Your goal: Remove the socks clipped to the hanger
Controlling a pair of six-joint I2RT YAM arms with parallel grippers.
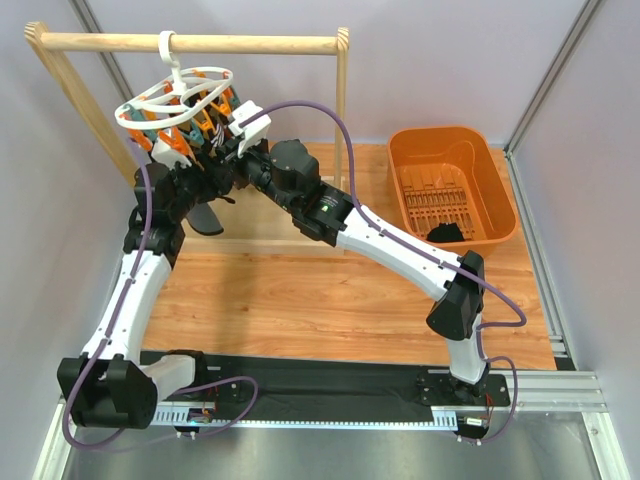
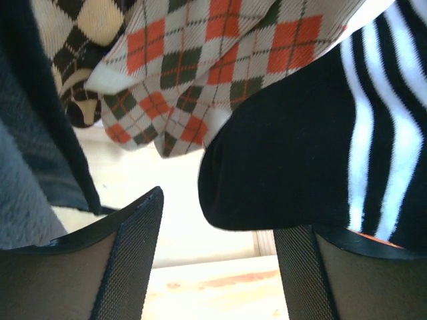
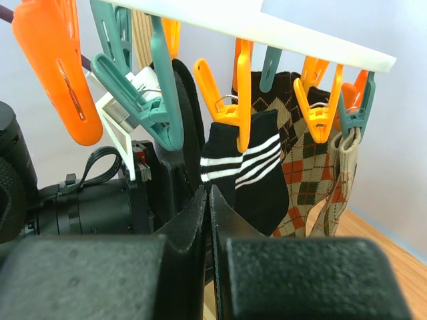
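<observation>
Fingers (image 3: 190,233) of the right jaws are pressed together tip to tip, close under the hanger (image 1: 175,95), which hangs by its hook from the wooden rail (image 1: 190,42) at the back left of the surface (image 1: 330,300). Their tips meet against a black sock with white stripes (image 3: 250,180) under an orange clip (image 3: 237,93). Whether any fabric is actually pinched I cannot tell, black against black. The left jaws stand spread wide, and the striped sock's toe hangs down between their two fingers (image 2: 130,260), touching or almost touching the one on the right of that wrist view. Orange-and-green argyle socks (image 2: 200,60) hang behind it, and a tan-and-black one (image 2: 80,40) is cut off at the top edge. From above, both sets of jaws are buried under the ring and clips. One black sock (image 1: 445,232) lies in the orange basket (image 1: 495,170) at the right.
</observation>
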